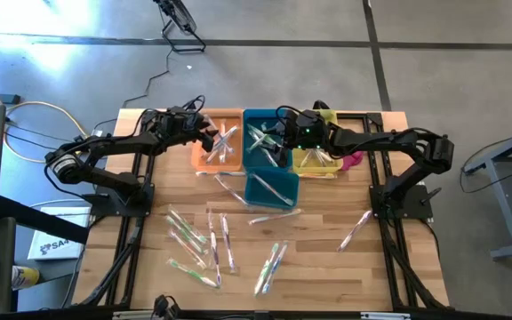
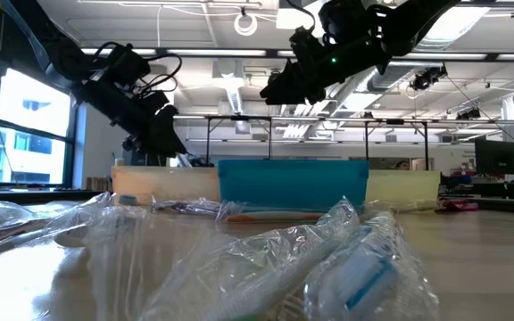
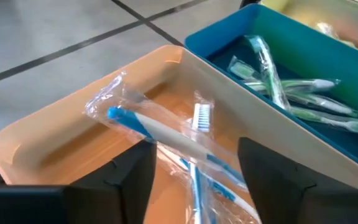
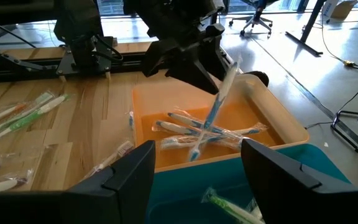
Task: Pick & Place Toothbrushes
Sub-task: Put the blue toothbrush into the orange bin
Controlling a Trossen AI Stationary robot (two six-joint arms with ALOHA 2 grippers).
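Observation:
Three bins stand side by side at the far middle of the table: orange [image 1: 199, 158], blue [image 1: 261, 116] and yellow [image 1: 320, 171]. My left gripper [image 1: 210, 135] hovers open over the orange bin [image 3: 73, 106], which holds a few wrapped blue-and-white toothbrushes [image 4: 185, 134]. One more wrapped blue-and-white toothbrush [image 4: 219, 102] stands steeply between its fingers. My right gripper [image 1: 278, 135] hovers open over the blue bin with nothing between its fingers [image 4: 194, 168]. Green toothbrushes [image 3: 303, 99] lie in the blue bin. Several wrapped toothbrushes [image 1: 194, 240] lie loose on the near half of the table. My left gripper stands open around the wrapped blue-and-white toothbrush [image 3: 166, 134], whose upper end [image 4: 230, 68] is up by the fingers. Whether a finger touches the wrapper I cannot tell. The toothbrush stands steeply tilted, its lower end [image 4: 196, 152] on the pile in the orange bin.
A second blue bin [image 1: 272, 188] sits just nearer than the row, with one toothbrush across it. A pink cloth [image 1: 354, 160] lies beside the yellow bin. More loose toothbrushes lie at the near middle [image 1: 269, 267] and right [image 1: 356, 229]. Arm frames run along both table sides.

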